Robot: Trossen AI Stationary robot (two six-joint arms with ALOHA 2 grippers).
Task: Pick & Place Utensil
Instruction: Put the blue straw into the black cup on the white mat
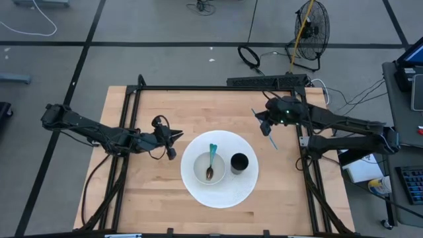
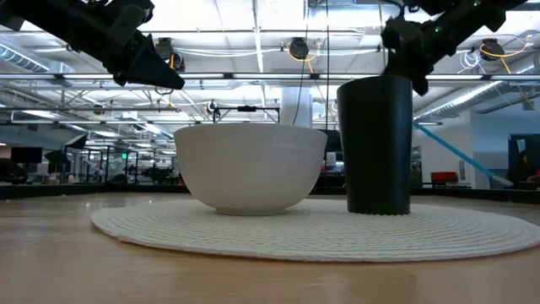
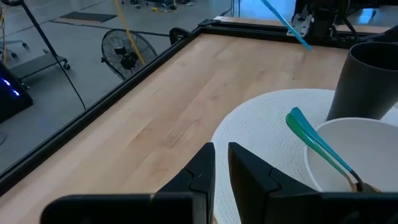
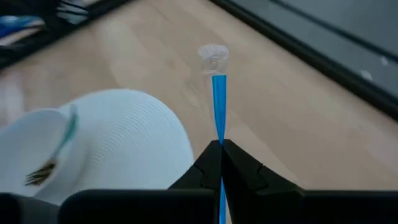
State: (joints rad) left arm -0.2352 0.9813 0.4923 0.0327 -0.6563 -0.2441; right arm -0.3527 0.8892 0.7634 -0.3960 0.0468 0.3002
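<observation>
A white bowl and a black cup stand on a round white placemat. Two utensils with teal and green handles lie in the bowl, their handles leaning on the rim and their metal heads at the bottom. My right gripper hovers above the table right of the mat, shut on a blue-handled utensil with a clear head. My left gripper hangs slightly open and empty over the mat's left edge. My right gripper pinches the blue utensil's handle between its two fingertips, about midway along it. The handle runs forward past the fingers to the clear head and also back under them. The utensil is lifted clear of the table, slanting.
A black metal frame borders the wooden table. Bare wood lies left of the mat and between the mat and the right rail. A fan and cables are on the floor beyond the far edge.
</observation>
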